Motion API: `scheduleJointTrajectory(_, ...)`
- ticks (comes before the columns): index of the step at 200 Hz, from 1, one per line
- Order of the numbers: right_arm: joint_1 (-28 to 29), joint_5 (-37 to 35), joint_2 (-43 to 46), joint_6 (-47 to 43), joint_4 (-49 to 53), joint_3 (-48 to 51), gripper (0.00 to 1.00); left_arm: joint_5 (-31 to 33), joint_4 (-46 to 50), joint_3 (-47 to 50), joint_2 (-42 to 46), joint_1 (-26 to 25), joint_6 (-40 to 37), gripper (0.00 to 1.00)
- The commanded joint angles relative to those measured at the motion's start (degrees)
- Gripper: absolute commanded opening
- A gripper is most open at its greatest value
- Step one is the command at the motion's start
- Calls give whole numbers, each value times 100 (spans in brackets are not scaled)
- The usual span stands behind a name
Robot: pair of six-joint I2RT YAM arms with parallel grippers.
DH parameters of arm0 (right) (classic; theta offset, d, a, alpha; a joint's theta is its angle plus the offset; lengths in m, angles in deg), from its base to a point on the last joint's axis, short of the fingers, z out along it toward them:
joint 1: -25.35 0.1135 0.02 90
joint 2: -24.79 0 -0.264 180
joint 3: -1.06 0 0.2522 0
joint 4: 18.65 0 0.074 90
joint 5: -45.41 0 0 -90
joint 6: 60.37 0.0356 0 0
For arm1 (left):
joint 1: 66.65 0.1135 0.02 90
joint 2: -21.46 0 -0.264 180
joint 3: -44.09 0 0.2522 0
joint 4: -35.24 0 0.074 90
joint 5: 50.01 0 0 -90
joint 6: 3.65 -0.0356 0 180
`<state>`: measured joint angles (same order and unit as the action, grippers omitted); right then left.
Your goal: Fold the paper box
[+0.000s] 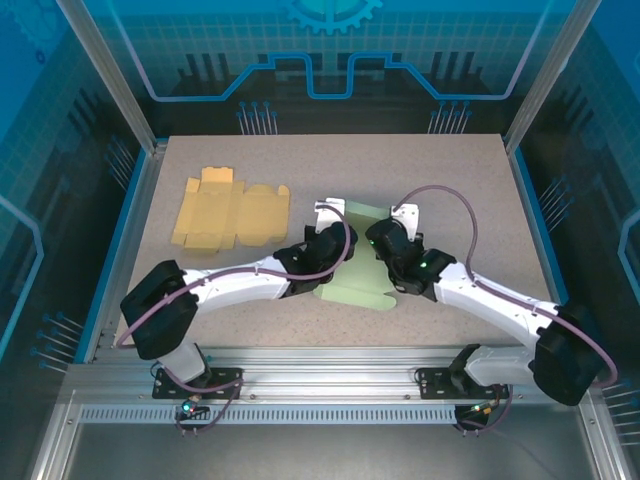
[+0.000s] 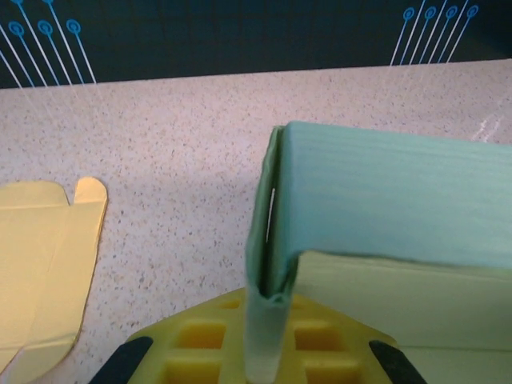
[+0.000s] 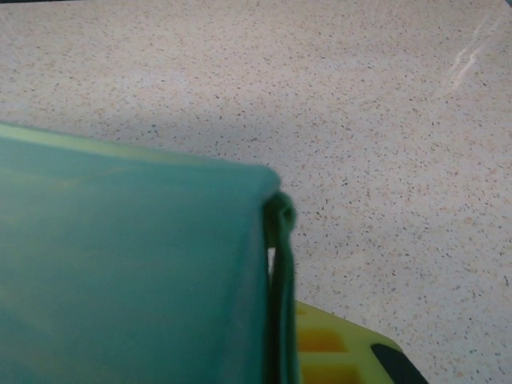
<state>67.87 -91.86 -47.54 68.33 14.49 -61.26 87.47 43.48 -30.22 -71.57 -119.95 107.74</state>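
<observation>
Framing the scene, a blue-lit enclosure (image 1: 330, 70) with aluminium posts is seen around a speckled beige table (image 1: 470, 180). Both arms are bent inward from the near corners. The left arm (image 1: 230, 285) is stretched rightward and the right arm (image 1: 490, 300) leftward, with the wrists angled toward each other at the table's middle. Between them the green paper box (image 1: 352, 292) is found, partly raised off the surface, with one panel stood upright. A flat yellow carton (image 1: 230, 212) is seen lying at the far left, well apart. The left gripper (image 2: 262, 356) is clamped on the box's folded left edge, and the right gripper (image 3: 292, 360) is pinched onto its right edge.
</observation>
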Motion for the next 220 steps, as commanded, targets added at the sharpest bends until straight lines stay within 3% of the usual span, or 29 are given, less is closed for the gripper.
scheduleJointTrajectory(1,5,-1023,-251,376,1127,-151,0,440,485,140,436,215,561,0)
scheduleJointTrajectory(46,430,-1486,-622,865,1758,-760,0,1746,152,499,495,362,1311,0)
scheduleJointTrajectory(76,572,-1669,-1027,1204,2153,-1049,0,1765,490,518,515,578,2495,0)
scheduleJointTrajectory(95,582,-1671,-1180,1284,2183,-1096,0,1689,427,464,497,600,2425,0)
scheduleJointTrajectory(133,550,-1644,-1346,1057,2115,-1236,0,867,99,460,498,597,1509,3)
scheduleJointTrajectory(174,303,-1363,-1874,1030,2531,-1570,0,-164,301,752,599,601,1860,9)
scheduleJointTrajectory(220,62,-282,-2485,363,2679,-1953,0,-1602,112,1091,815,601,1985,41)
